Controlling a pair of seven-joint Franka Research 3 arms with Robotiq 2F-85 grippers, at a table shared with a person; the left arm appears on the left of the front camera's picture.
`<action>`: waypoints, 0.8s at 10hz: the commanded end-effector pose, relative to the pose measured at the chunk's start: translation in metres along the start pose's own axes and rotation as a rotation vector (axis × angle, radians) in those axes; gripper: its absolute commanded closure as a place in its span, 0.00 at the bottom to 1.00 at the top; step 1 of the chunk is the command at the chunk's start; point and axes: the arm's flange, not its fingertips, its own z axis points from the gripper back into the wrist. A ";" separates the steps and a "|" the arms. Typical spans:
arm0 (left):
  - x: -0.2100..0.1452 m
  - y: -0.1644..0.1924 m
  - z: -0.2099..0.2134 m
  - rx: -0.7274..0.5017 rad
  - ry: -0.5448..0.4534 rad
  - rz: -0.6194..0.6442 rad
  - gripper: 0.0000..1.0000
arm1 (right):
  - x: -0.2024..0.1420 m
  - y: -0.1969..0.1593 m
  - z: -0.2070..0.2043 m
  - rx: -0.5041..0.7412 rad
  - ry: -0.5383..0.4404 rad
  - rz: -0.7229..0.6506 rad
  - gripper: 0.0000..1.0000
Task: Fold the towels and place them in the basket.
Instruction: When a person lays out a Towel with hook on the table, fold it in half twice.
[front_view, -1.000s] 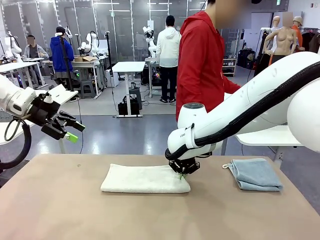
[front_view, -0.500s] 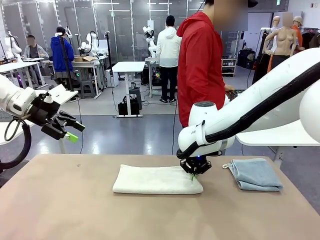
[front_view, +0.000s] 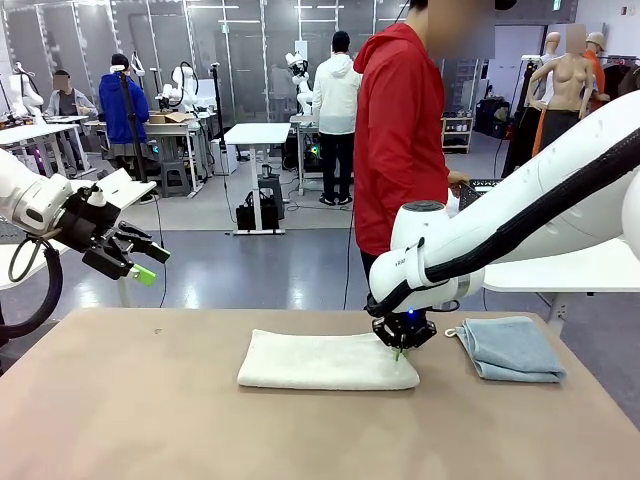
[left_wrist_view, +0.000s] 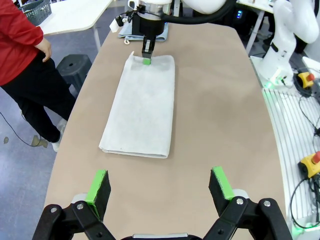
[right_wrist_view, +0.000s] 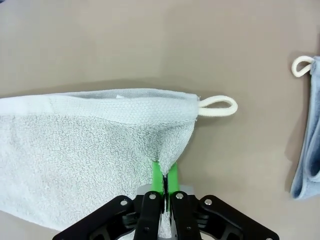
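Observation:
The cream-white towel (front_view: 325, 360) lies folded into a long strip in the middle of the table. My right gripper (front_view: 400, 350) is shut on its far right corner, the green pads pinching the cloth (right_wrist_view: 164, 177) just beside the towel's white loop (right_wrist_view: 217, 106). Folded at the table's right lies the pale blue-grey towel (front_view: 510, 348), its loop (right_wrist_view: 301, 66) pointing toward the cream one. High off the table's left edge, my left gripper (front_view: 140, 262) hangs open (left_wrist_view: 159, 185) and holds nothing. The dark basket (left_wrist_view: 35, 9) stands on a white side table beyond the far edge.
A person in a red top (front_view: 400, 130) stands at the far side, one hand near the side table (front_view: 560, 270). The tan tabletop (front_view: 150, 420) is bare at the left and front. Other people and tables stand farther back.
My right gripper has dragged the cream towel to the right, closer to the blue-grey towel. The left arm has stayed still.

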 end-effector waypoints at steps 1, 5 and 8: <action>0.001 0.000 0.001 0.001 0.000 0.001 0.00 | 0.001 -0.015 0.003 -0.017 -0.030 0.023 1.00; 0.001 0.000 0.001 0.001 0.000 0.001 0.00 | 0.004 -0.026 0.006 -0.030 -0.050 0.032 1.00; 0.001 0.000 0.001 0.001 0.000 0.001 0.00 | 0.003 -0.015 0.025 -0.031 -0.071 0.045 1.00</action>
